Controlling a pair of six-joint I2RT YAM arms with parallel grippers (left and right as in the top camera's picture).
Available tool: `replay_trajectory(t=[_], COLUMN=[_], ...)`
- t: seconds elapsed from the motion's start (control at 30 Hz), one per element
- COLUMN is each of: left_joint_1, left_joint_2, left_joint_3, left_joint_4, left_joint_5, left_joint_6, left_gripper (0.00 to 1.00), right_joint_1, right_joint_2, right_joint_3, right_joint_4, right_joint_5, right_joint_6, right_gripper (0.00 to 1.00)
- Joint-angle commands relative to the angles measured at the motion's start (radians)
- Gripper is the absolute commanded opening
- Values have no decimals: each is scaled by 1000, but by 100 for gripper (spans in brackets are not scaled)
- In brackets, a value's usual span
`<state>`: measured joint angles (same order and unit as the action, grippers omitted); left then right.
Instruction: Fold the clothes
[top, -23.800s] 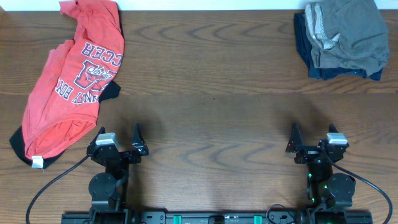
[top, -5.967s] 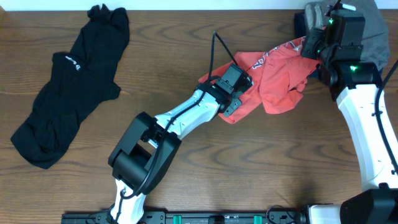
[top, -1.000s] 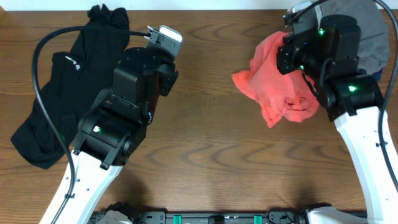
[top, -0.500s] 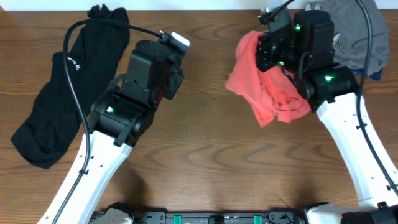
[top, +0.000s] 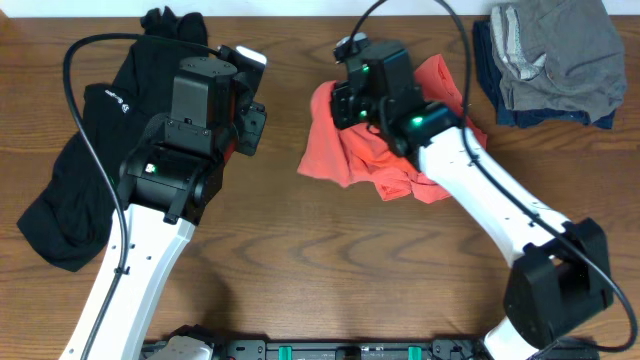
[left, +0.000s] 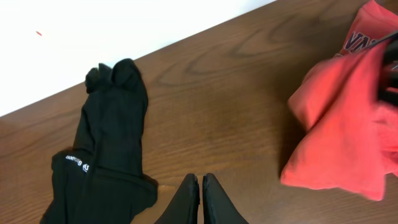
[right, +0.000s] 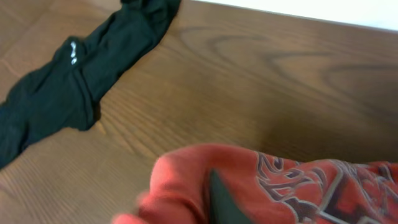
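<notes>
A dark brown wooden table (top: 320, 270) is filling nearly the whole overhead view, its wavy grain running from left to right. A plain white wall (left: 124, 25) is standing right behind the table's far edge, showing from above only as a thin pale strip. Soft, even light is falling across the wood. A tiny red speck (left: 38, 33) is sitting on the wall.

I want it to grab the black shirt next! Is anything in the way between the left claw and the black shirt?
Nothing visible is. The left gripper, shut, hangs over the table, and the black top lies just beside it. The red-orange T-shirt is off on the other side.
</notes>
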<state>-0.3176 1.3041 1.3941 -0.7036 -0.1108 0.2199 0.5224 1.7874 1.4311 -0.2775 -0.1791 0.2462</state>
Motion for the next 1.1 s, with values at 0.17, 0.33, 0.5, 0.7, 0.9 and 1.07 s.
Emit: replay_trajectory(t=[0.17,0.33,0.5,0.7,0.9,1.07], left_joint_1=[3,3,-13,-70,-87,-87], left_joint_2=[-1,36,142,315,436,486], left_joint_3=[17,17,0,-12,-12,-13], left_joint_4=[-5,-39,-82,-80,-113,-142], left_joint_5=[72,257,515,556,555,552], left_joint_6=[-16,-16,-16,-63,-172,-265], left_gripper=[7,7,7,7,13,34], right_joint_1=[35,-30,-158,-262,-310,-317], right_joint_2=[42,21,-6,-5,-5,-3], right_joint_3=[13,14,14,13,13,13], right_joint_4=[77,59,-14,-118,-180,-187], right_joint_5=[55,77,55,25,26,26], right_joint_6=[40,37,37,37,37,37], right_gripper=[52,57,60,64,67,67])
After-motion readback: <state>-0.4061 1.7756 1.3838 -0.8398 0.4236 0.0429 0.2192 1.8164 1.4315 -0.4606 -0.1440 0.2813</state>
